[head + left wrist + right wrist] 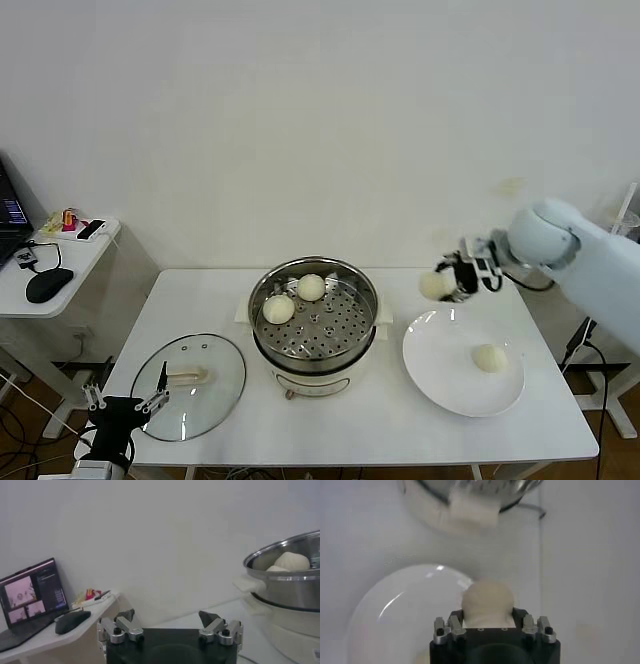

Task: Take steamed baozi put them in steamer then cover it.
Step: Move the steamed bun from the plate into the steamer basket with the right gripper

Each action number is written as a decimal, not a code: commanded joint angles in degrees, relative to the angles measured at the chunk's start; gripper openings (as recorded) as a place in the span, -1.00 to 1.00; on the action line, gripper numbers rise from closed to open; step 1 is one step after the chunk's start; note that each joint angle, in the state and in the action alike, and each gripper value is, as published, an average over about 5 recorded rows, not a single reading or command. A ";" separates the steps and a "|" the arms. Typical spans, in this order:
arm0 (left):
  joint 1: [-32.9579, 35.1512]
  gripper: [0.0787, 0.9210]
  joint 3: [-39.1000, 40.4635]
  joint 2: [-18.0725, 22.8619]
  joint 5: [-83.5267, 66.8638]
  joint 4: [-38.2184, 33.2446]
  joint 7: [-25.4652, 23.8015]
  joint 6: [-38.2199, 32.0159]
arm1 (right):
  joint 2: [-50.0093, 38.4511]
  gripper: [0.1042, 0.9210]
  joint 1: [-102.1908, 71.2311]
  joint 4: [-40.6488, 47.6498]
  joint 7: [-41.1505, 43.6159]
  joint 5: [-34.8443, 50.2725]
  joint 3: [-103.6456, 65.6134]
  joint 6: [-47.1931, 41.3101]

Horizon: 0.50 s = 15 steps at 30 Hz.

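Transport is the step in hand: the right gripper (447, 281) pinches one steamed baozi (435, 285) between its fingers, lifted above the far rim of the white plate (440, 380). The steamer (314, 312) lies to the gripper's left and slightly lower, with two buns (279, 309) already on its perforated tray; a fourth bun (489, 357) sits on the plate below and to the right of the gripper. To do this well, I would keep the squeeze light, carry the bun clear over the metal rim, and aim for the bare front half of the tray. The left gripper (125, 404) hangs spread just beside the cover (190, 385), off the table's front corner.
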State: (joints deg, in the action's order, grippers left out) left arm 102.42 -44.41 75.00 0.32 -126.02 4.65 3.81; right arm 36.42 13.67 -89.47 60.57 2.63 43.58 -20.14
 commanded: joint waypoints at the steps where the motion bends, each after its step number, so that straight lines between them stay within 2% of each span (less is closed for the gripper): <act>1: 0.31 0.77 -0.80 0.16 -0.23 -0.10 -0.06 0.05 | 12.90 0.24 13.36 0.24 -2.95 8.30 11.52 1.02; 8: 0.56 0.77 -1.40 0.59 -0.41 -0.03 -0.07 0.04 | 20.13 0.24 11.58 1.64 -4.20 10.17 16.95 4.92; 15: 0.72 0.77 -2.44 0.80 -1.02 0.00 -0.10 0.01 | 25.38 0.24 9.22 4.77 -4.06 5.86 21.53 11.90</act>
State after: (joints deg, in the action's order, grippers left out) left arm 103.11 -46.25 75.73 -0.51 -126.10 4.60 3.81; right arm 52.90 21.52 -86.89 57.49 8.99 57.84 -14.53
